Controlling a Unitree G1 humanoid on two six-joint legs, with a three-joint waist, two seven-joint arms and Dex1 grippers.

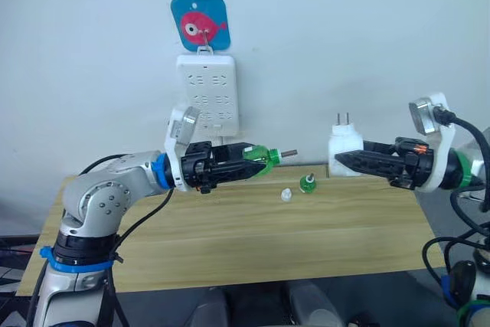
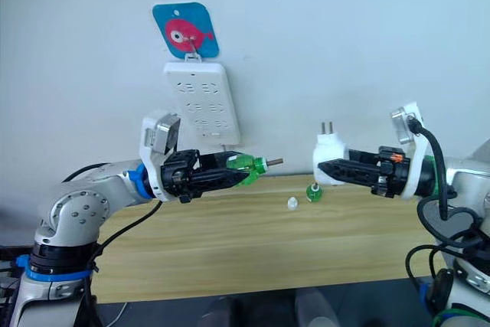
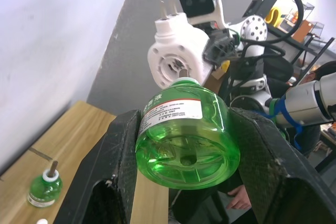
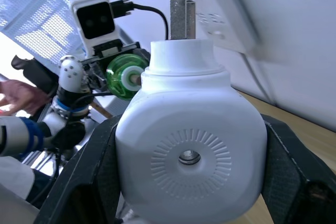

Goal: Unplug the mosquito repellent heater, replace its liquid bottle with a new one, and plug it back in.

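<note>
My left gripper (image 1: 256, 162) is shut on a green liquid bottle (image 1: 262, 158), held level above the table with its wick pointing right; the same bottle (image 3: 184, 132) sits between the black fingers in the left wrist view. My right gripper (image 1: 341, 160) is shut on the white mosquito repellent heater (image 1: 344, 151), prongs up, unplugged, facing the bottle across a short gap. In the right wrist view the heater (image 4: 189, 150) shows its round vent. A second small green bottle (image 1: 308, 183) stands on the table, with a white cap (image 1: 286, 195) beside it.
A tall white power strip (image 1: 207, 95) hangs on the wall under a blue fish hook plate (image 1: 200, 23), behind my left gripper. The wooden table (image 1: 230, 243) stretches below both arms. A person's hand (image 4: 13, 98) shows in the right wrist view.
</note>
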